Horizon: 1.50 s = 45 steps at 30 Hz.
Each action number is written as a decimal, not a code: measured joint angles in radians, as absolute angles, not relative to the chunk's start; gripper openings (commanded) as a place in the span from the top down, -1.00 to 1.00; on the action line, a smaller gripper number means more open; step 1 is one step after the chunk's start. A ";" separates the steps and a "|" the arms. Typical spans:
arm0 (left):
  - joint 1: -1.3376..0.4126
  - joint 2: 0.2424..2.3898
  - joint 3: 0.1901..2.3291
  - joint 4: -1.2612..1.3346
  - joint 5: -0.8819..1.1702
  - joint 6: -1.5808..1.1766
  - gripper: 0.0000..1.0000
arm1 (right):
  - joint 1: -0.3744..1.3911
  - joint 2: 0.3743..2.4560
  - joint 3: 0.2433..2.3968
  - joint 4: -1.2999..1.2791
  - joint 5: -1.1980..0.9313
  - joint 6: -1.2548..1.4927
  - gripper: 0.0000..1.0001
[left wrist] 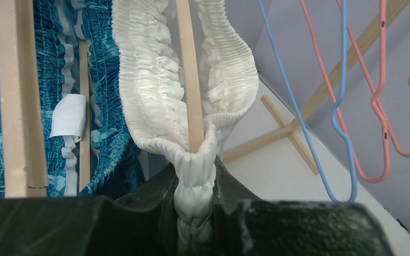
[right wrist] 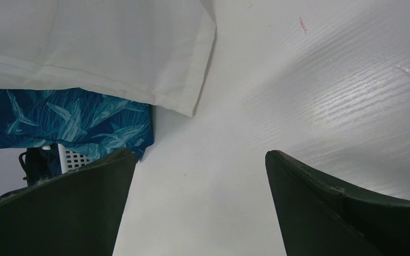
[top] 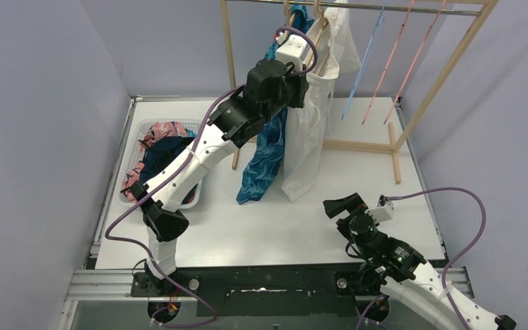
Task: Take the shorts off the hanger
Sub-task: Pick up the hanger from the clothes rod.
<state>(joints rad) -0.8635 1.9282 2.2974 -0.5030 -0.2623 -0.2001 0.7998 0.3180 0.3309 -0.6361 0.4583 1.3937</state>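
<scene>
The white shorts (top: pixel 309 137) hang from a wooden hanger (left wrist: pixel 189 80) on the rack. The blue shark-pattern shorts (top: pixel 265 158) hang just to their left on another wooden hanger (left wrist: pixel 21 106). My left gripper (left wrist: pixel 195 176) is raised to the rail and shut on the bunched elastic waistband of the white shorts (left wrist: pixel 149 80), right below the hanger's bar. The blue shorts (left wrist: pixel 104 106) are beside it, untouched. My right gripper (top: pixel 340 205) stands open low over the table at the front right, empty (right wrist: pixel 200 202). The hems of the white shorts (right wrist: pixel 85 42) and blue shorts (right wrist: pixel 69 122) show in its view.
A white basket (top: pixel 137 137) at the left holds pink floral shorts (top: pixel 165 130) and darker fabric. A bare blue plastic hanger (top: pixel 361 69) and pink ones (top: pixel 399 62) hang on the rail to the right. The rack's wooden post (top: pixel 447 75) and foot (top: pixel 357 146) stand on the table.
</scene>
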 measured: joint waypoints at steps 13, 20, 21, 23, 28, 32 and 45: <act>-0.918 1.851 2.180 -0.403 -0.300 -0.135 1.00 | 0.800 0.310 0.331 -0.667 0.465 1.420 -0.96; -0.940 1.770 2.077 -0.382 -0.295 -0.115 1.00 | 0.800 0.311 0.331 -0.667 0.464 1.428 -0.95; -0.942 1.761 2.070 -0.381 -0.295 -0.115 1.00 | 0.800 0.314 0.331 -0.667 0.464 1.429 -0.96; -0.943 1.735 2.045 -0.374 -0.295 -0.115 1.00 | 0.800 0.322 0.331 -0.667 0.464 1.430 -0.95; -0.942 1.639 1.905 -0.331 -0.283 -0.115 1.00 | 0.800 0.343 0.331 -0.664 0.456 1.430 -0.95; -0.942 1.585 1.810 -0.317 -0.279 -0.117 1.00 | 0.800 0.347 0.331 -0.646 0.451 1.426 -0.95; -0.941 1.295 1.425 -0.302 -0.194 -0.182 1.00 | 0.800 0.301 0.344 -0.564 0.505 1.279 -0.95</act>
<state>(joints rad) -0.9413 1.2953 1.4246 -0.3023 -0.1944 -0.1818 0.7998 0.3012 0.3435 -0.5636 0.5045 1.2793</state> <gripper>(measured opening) 0.135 0.978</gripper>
